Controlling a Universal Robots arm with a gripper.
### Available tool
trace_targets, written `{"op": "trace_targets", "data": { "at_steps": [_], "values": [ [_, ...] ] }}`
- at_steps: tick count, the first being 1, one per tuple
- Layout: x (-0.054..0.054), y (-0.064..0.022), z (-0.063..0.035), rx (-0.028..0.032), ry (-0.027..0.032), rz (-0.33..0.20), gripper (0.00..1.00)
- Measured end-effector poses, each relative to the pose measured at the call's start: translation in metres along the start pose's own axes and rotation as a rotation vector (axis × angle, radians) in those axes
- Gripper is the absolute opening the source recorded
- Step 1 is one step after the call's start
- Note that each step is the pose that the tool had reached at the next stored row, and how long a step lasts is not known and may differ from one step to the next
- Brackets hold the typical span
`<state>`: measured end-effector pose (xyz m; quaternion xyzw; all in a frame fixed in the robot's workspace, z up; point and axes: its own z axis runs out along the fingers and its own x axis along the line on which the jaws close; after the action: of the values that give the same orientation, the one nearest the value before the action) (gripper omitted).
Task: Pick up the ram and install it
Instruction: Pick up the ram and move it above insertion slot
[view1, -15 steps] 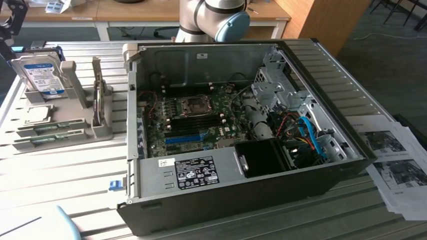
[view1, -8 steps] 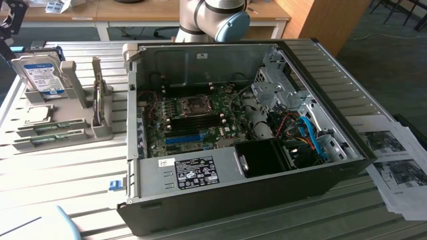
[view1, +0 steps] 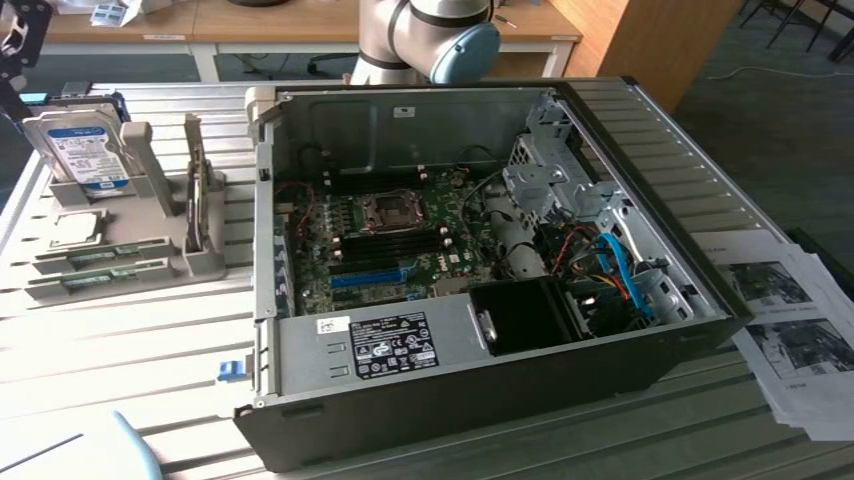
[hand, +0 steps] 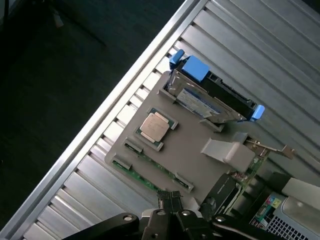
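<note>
Wrist view: the gripper (hand: 171, 196) is pinched shut and empty, hovering over the grey fixture (hand: 195, 150), nearest the ram (hand: 150, 179) lying in its edge slot. Exterior view puts that fixture at nine o'clock of the open case (view1: 467, 420). Approach step, I'd say. A grasp calls for jaws parted and lined along the stick. Count: apparently two ram sticks, one hard drive (view1: 80, 150), one processor chip (hand: 156, 126).

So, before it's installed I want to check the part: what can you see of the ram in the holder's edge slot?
The ram is a long, thin green circuit board lying lengthwise in the outermost slot of the grey holder. The slot's grey walls hide only its ends; its chips cannot be made out. Only the holder seems to touch it. The shut gripper hangs just past that edge, holding nothing.
</note>
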<state>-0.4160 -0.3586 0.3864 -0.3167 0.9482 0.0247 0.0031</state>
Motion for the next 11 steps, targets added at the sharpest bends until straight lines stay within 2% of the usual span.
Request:
{"op": "trace_targets", "data": {
  "at_steps": [11],
  "values": [
    [-0.0003,0.0005,0.0004,-0.0032,0.0065,-0.146,0.09]
  ]
}}
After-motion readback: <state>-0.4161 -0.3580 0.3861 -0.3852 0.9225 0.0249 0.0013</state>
